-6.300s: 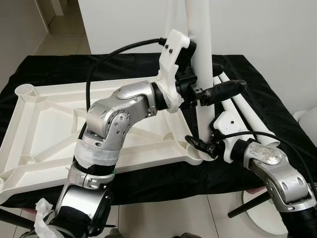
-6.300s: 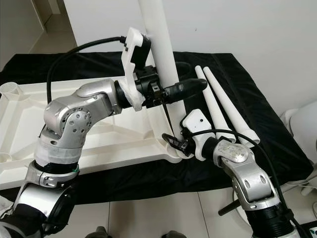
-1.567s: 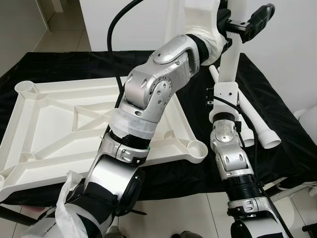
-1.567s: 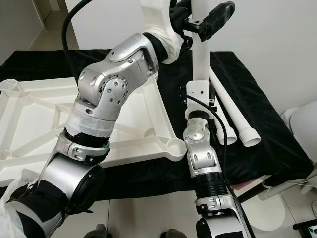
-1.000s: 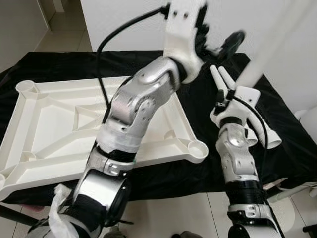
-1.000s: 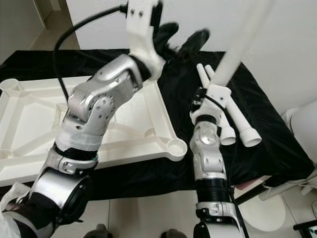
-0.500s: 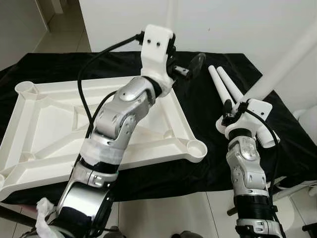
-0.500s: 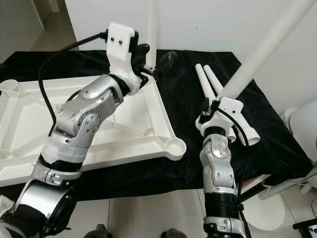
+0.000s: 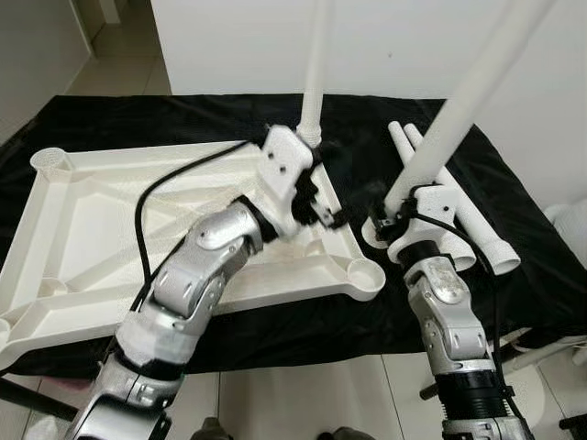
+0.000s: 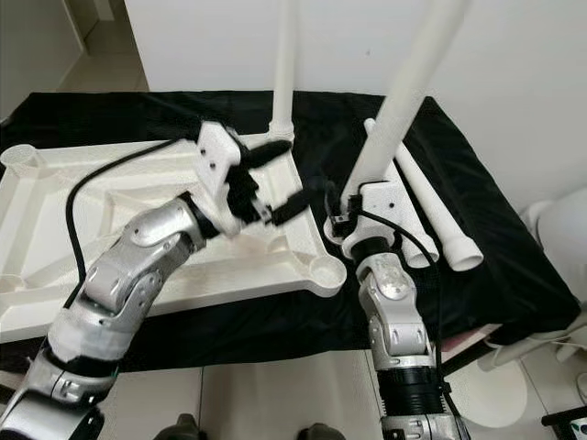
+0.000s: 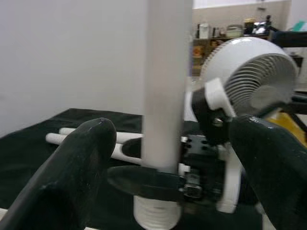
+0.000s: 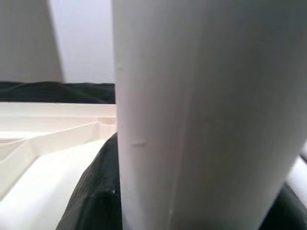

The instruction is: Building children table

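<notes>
We held a white table leg clamped in our right gripper, slanting from right of centre to the upper right of the frame, its threaded foot just beside the near right corner socket of the upturned tabletop. Our left gripper, fingers spread wide and empty, hovered at centre over the tabletop's right edge, below a second leg standing upright in the far corner. We judged that at such a tilt the foot could miss or cross-thread in the socket, or the long leg could swing into the upright one.

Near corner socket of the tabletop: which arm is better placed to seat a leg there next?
The right. Its hand already grips a leg, tilted, its lower end just beside that open socket. The left hand is open and holds nothing, over the tabletop near the already standing leg.
</notes>
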Tool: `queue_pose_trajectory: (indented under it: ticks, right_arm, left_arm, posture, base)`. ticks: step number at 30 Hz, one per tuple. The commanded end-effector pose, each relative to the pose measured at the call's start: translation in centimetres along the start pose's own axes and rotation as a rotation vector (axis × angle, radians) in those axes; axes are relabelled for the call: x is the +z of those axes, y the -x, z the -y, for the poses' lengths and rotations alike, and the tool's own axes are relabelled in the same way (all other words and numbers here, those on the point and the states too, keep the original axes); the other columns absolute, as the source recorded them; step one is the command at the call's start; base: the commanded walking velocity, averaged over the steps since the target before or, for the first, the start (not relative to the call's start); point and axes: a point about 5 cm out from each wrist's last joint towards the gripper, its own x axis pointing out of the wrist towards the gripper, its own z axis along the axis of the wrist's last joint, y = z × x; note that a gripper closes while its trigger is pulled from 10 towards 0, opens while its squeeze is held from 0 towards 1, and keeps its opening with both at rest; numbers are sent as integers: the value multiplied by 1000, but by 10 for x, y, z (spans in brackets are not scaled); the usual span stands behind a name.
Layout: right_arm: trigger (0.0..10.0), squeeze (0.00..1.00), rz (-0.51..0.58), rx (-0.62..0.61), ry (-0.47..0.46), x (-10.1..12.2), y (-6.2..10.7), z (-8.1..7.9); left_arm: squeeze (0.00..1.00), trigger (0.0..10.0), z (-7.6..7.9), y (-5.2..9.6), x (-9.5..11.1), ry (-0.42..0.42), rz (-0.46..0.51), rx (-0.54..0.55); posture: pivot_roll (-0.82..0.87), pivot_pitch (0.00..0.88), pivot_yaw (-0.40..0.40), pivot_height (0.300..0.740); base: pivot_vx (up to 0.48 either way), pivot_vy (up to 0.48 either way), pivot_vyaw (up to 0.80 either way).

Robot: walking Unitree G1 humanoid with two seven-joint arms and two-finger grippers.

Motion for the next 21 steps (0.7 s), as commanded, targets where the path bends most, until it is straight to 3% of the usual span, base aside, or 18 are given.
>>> queue_pose_trajectory:
  ticks: [1,8,12,21]
  right_arm:
    - [10000,0,1,44,7,-2,2,-5]
    - [10000,0,-18,92,-16,-8,6,-12]
    - [10000,0,-41,110,-17,-15,12,-14]
    - [10000,0,-44,132,-26,-16,19,-12]
  left_arm:
    - [0,10000,7,4,-2,-17,-6,-76]
    - [0,10000,14,13,-13,-27,-50,-128]
    - [0,10000,16,23,-31,-77,-120,-165]
    - [0,10000,19,33,-46,-62,-183,-189]
  posture:
    - [45,0,-45,740]
    - [44,0,-48,740]
    - [40,0,-43,740]
    - [37,0,-42,740]
  base:
    - [0,0,0]
    - [0,0,0]
    - [0,0,0]
    - [0,0,0]
